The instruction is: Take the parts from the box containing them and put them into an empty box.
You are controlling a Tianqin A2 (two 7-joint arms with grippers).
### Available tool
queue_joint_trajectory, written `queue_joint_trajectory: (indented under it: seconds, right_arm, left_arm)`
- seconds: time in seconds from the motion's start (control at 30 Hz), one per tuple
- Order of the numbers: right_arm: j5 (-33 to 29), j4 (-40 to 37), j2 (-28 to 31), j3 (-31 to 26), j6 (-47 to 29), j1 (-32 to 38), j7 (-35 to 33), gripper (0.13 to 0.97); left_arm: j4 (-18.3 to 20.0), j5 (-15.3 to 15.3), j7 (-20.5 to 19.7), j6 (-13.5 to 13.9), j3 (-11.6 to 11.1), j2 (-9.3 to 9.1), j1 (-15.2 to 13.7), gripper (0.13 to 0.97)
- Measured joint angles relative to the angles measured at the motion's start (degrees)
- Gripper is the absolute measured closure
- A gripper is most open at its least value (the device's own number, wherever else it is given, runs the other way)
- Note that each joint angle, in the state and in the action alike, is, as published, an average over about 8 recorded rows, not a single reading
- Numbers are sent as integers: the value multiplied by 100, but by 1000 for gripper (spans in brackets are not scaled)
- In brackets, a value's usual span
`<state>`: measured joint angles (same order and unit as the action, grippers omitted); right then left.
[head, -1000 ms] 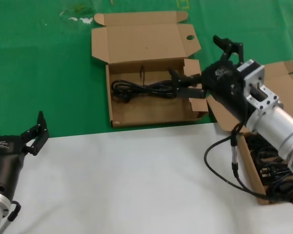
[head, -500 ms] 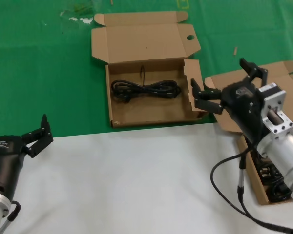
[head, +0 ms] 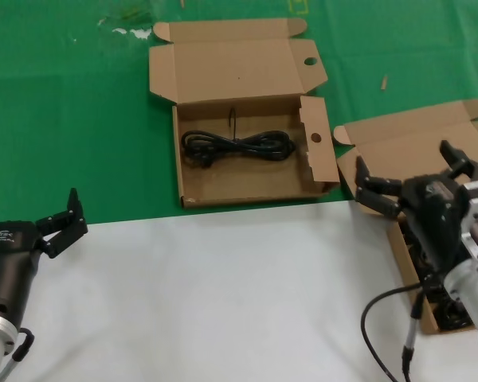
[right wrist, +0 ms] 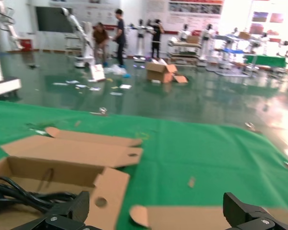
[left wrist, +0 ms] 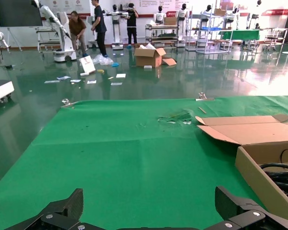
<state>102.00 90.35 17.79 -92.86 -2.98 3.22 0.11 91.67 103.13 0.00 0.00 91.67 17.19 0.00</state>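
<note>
One cable bundle (head: 237, 146) lies in the holed box (head: 247, 171). More bundles (head: 438, 298) sit in the plain box (head: 410, 143) beneath my right gripper (head: 410, 179), spread, holding nothing. My left gripper (head: 32, 221), spread, is parked over the tabletop (head: 215, 294).

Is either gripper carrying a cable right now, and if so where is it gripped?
Nothing is held. The right gripper is open and empty above the plain box; the left gripper is open and empty too. One cable lies in the holed box.
</note>
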Motion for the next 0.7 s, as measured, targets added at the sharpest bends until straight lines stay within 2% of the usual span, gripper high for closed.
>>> queue_joint_trajectory:
  seconds: [0.7]
  right_arm:
    - [55, 64, -29, 58, 144, -155, -6, 129]
  left_arm:
    - [0, 0, 0, 0, 0, 0, 0, 132]
